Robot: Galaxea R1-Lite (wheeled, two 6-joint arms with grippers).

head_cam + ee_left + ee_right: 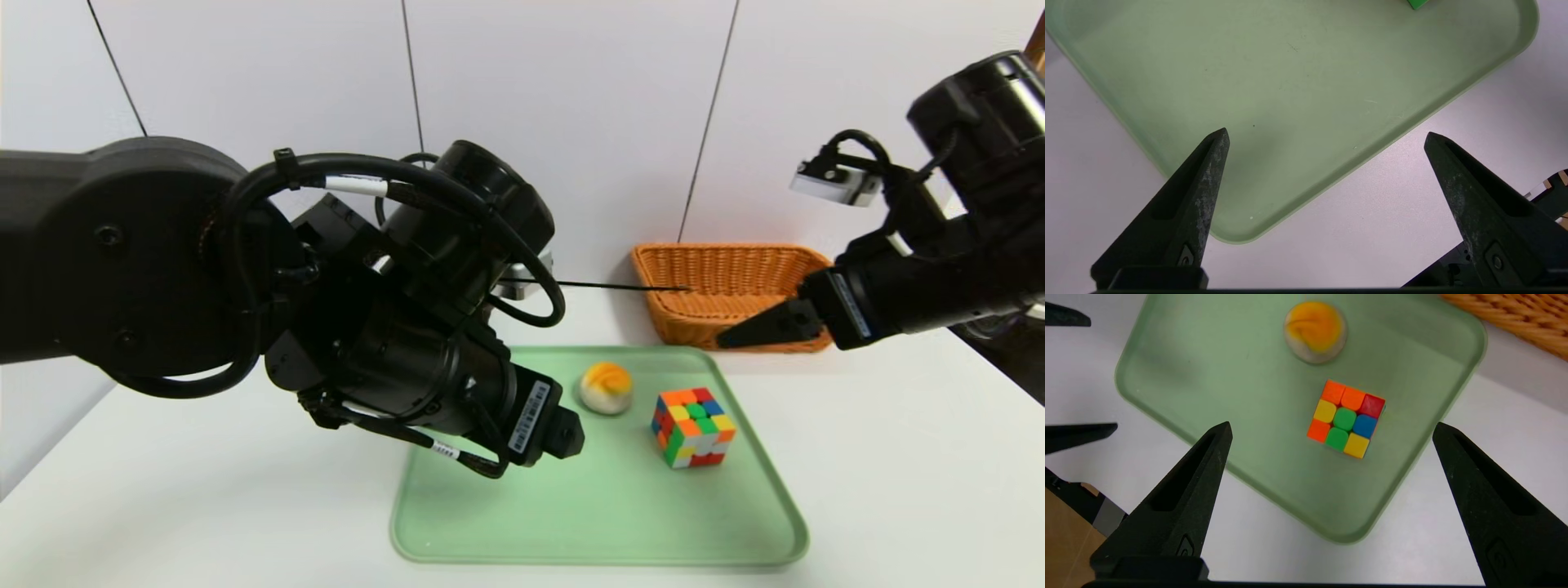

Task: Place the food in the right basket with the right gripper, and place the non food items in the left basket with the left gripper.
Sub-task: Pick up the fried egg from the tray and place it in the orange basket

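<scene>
The food, a small orange-and-cream ball (606, 388) (1314, 330), lies at the back of the green tray (571, 523). To its right stands the multicoloured cube (692, 426) (1346, 418), a non food item. The right basket (727, 282), orange-tan wicker, sits behind the tray's right corner. My left arm (392, 343) reaches over the tray's left side. Its left gripper (1327, 134) is open and empty above the tray's near edge. My right gripper (759, 327) (1332, 424) hangs open and empty in front of the right basket, above the cube. The left basket is hidden.
The tray rests on a white table (898, 490) with bare surface on both sides. A white panelled wall (571, 122) rises close behind the basket. The bulky left arm blocks the view of the table's back left.
</scene>
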